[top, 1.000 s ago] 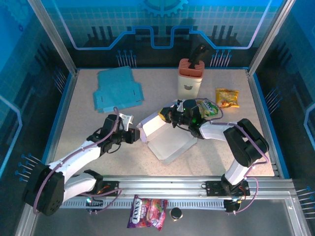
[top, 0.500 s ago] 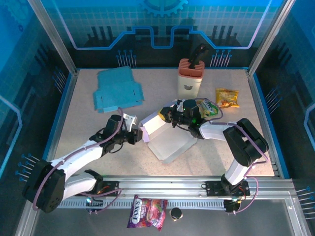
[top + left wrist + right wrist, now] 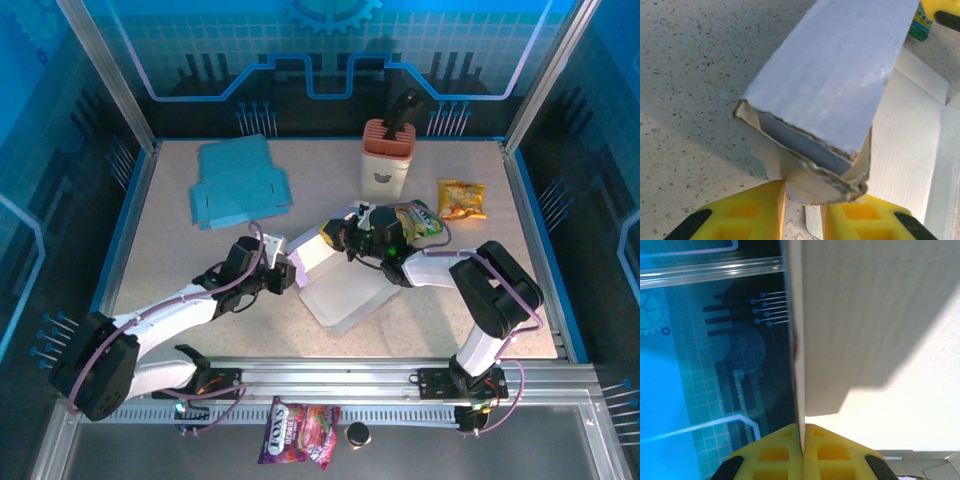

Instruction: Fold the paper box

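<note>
One paper box [image 3: 345,290] flap sits next to empty left gripper [image 3: 803,200], another inside right gripper [image 3: 802,437].

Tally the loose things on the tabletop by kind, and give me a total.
Paper boxes: 2 (blue box, white box)
Snack packets: 2 (yellow packet, green packet)
Orange-topped holder: 1
Total: 5

My left fingers [image 3: 742,215] run off the bottom edge — the box [image 3: 830,75] leaves past the top. In the overhead view my right arm [image 3: 440,266] covers part of the snack bag [image 3: 422,218].
</note>
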Motion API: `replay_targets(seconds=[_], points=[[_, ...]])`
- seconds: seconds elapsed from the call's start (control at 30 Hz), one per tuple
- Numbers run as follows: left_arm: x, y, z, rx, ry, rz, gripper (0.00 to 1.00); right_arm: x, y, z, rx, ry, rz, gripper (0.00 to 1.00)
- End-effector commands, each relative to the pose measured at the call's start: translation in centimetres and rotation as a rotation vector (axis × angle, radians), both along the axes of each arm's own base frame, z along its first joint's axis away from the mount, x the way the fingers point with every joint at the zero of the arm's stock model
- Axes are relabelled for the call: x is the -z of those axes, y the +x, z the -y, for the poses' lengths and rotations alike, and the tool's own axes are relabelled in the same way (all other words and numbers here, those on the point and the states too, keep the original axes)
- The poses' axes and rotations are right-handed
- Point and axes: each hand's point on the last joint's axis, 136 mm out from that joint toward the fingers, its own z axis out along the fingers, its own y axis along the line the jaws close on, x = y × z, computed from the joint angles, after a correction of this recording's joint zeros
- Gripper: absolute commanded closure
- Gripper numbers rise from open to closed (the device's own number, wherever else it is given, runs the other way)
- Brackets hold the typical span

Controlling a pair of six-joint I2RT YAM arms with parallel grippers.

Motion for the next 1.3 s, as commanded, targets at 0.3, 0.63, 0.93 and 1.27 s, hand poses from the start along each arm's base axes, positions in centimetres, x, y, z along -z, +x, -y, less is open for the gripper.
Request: replay_targets(seconds=[0.3, 0.63, 0.93, 1.27], points=[[1.2, 1.8, -0.4, -0.160, 0.022, 0.009, 0.72, 0.0, -0.6, -0.6, 0.029, 0.017, 0.023, 1.00], [1.7, 2.3, -0.3, -0.252, 0.090, 0.006, 0.74, 0.1, -0.7, -0.6, 0.041, 0.023, 0.016, 1.00], [1.1, 3.1, -0.2, -0.330, 0.115, 0.026, 0.86, 0.7, -0.8, -0.4, 0.052, 0.030, -0.003, 1.00], [1.6, 3.8, -0.2, -0.491, 0.190, -0.067, 0.99, 0.8, -1.0, -0.5, 0.072, 0.044, -0.031, 1.00]])
